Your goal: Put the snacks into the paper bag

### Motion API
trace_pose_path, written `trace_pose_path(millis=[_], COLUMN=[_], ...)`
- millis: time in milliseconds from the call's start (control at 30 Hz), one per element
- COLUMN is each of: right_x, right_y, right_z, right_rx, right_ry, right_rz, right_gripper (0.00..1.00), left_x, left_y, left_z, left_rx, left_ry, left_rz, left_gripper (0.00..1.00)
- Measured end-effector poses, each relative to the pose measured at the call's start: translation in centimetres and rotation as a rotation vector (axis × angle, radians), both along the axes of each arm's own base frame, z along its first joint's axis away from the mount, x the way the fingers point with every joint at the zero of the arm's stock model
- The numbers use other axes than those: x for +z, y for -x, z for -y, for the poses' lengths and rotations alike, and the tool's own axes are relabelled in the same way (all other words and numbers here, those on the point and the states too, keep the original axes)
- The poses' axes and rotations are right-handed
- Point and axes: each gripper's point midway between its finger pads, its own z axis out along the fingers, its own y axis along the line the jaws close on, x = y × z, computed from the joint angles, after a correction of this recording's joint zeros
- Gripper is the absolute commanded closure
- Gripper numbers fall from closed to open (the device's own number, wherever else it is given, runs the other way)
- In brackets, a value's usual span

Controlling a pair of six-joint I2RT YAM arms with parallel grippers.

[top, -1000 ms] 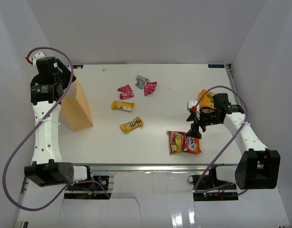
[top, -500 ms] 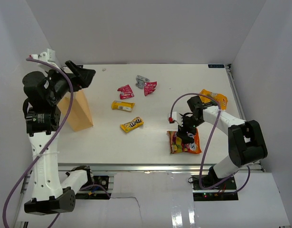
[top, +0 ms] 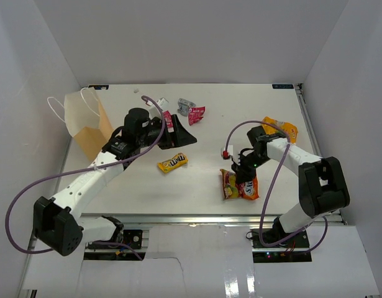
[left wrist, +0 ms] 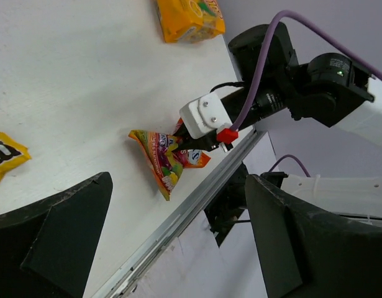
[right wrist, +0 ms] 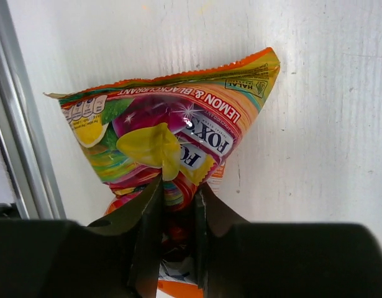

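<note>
White walls (top: 178, 37) box in a pale counter (top: 209, 139) where the candy bag (right wrist: 172, 136), near the front edge right of centre, is pinched mid-body by the right gripper (right wrist: 177, 186), jaws drawn almost together on the crumpled film. Further out lie a yellow packet (top: 172, 163), red wrappers (top: 195, 113) and, by the right edge, an orange pouch (top: 284, 129). The left gripper (top: 184, 139) hovers mid-counter, jaws wide and empty. The paper bag (top: 85, 124) stands in the far-left corner. Glossy film looks slippery: the lift probably wants a firm squeeze, a clean rise, and perhaps a handover, given the long carry.
</note>
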Motion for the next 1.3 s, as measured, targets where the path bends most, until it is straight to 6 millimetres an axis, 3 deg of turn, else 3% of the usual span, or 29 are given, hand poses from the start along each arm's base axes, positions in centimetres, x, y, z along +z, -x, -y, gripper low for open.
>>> trace_pose_path(millis=[167,400,567,800,1100,1233,1267,1300], right_x=[2.0,8.2,10.7,13.0,14.4,14.3,14.3,14.4], right_y=[-0.3,-2.6,-2.8,-3.4,-4.0,-4.0,-4.0,-4.0], right_z=[-0.5,-2.9,-4.4,-5.5,-5.9,-5.9,-5.9,-5.9], right_rx=[-0.068,-0.130,-0.164,-0.197,-0.203,-0.205,-0.204,-0.205], right_ry=[-0.122,-0.325,-0.425,-0.500,-0.539,-0.535,-0.537,-0.537], right_rz=[-0.022,0.004,-0.050,-0.087,-0.088,-0.088,-0.087,-0.089], right_gripper=[0.85,0.87,0.87,0.87,0.81,0.60,0.48,0.42], left_x=[-2.2,-5.9,-8.3,-7.9,-8.8,-9.1,-9.2,-9.2], left_y=[0.4,1.3,2.4,2.8,2.7,2.6,2.6,2.6], left_z=[2.8,7.4,9.6,11.7,12.4,12.2,12.2,12.1], left_rx=[-0.056,-0.167,-0.226,-0.278,-0.289,-0.281,-0.280,-0.274], left_ry=[0.037,0.040,0.009,-0.005,-0.055,-0.076,-0.082,-0.088], left_rz=[-0.047,-0.117,-0.165,-0.152,-0.173,-0.183,-0.184,-0.185], left_gripper=[0.02,0.02,0.02,0.02,0.47,0.64,0.70,0.72])
